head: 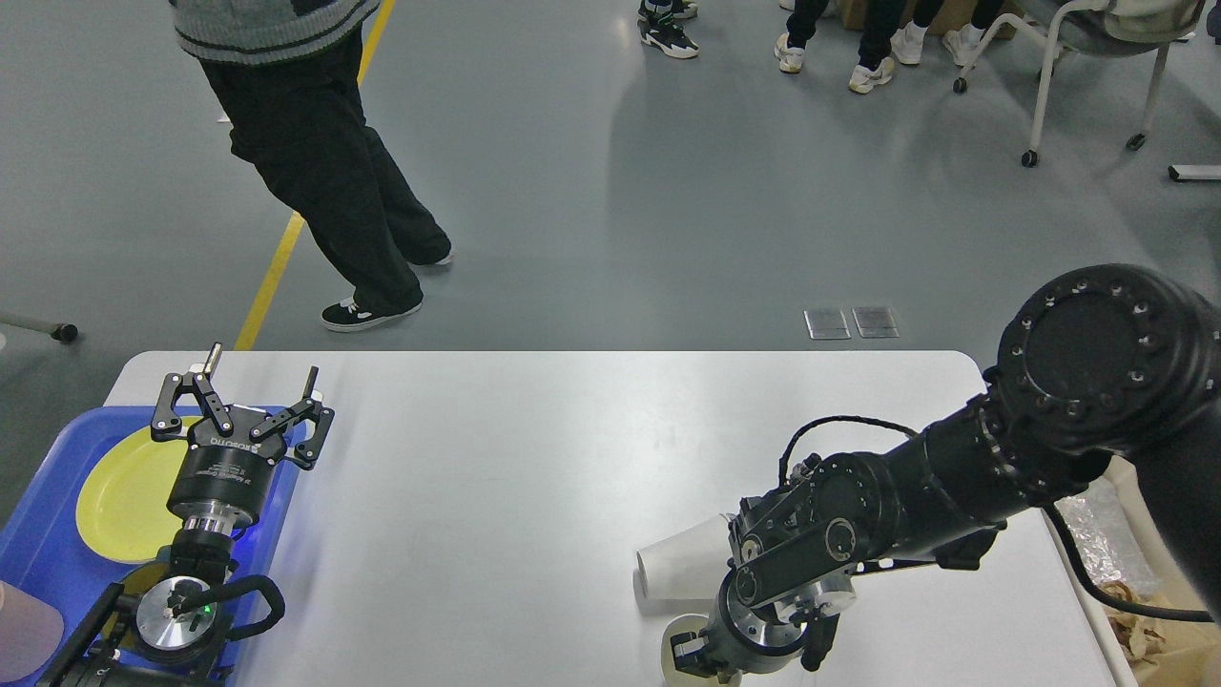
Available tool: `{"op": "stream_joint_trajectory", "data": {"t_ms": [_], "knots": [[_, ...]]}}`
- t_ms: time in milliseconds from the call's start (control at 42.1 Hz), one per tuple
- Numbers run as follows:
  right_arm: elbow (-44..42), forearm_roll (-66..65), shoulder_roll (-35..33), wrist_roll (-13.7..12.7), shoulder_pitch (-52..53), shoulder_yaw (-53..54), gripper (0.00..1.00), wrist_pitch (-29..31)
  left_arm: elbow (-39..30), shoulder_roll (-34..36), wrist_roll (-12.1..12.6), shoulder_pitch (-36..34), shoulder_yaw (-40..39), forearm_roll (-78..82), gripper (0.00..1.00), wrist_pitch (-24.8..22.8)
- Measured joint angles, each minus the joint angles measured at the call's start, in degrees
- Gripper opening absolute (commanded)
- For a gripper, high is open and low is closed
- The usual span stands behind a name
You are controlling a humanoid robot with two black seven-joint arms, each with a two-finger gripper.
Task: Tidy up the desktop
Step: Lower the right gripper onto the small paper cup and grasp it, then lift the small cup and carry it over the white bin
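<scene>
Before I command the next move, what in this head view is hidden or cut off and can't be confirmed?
- Right gripper: dark, end-on at the bottom edge; open or shut cannot be told.
- Pale round item under it: mostly covered by the gripper and cut by the bottom edge; its kind is unclear.
- White paper cup lying on the desktop: its far end is behind the right wrist.
- Cream bin: cropped at the right edge, contents only partly seen.

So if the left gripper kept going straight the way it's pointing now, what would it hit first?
The left gripper, open, points toward the far edge of the desktop. Nothing stands in that line; it would pass the blue tray's far rim and out over the table edge. Its height is unclear, so clearance is a guess.
</scene>
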Motion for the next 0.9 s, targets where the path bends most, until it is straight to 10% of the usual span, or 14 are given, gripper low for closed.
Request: {"op": "stream_joint_trajectory", "data": {"t_ms": [285, 760, 903], "knots": [[3.6, 3.2, -3.5, 0.0, 5.7, 0.0, 0.00, 2.5, 0.0, 0.0, 0.0, 0.0, 0.0, 0.0, 0.96, 0.0], [11.9, 11.8, -18.0, 0.9, 38.3, -8.4, 0.00, 23.4, 0.0, 0.0, 0.0, 0.0, 0.0, 0.0, 0.96, 0.0], [13.2, 12.6, -18.6, 6.8, 46.6, -19.1, 0.00, 24.3, 0.0, 0.0, 0.0, 0.0, 0.0, 0.0, 0.96, 0.0]]}}
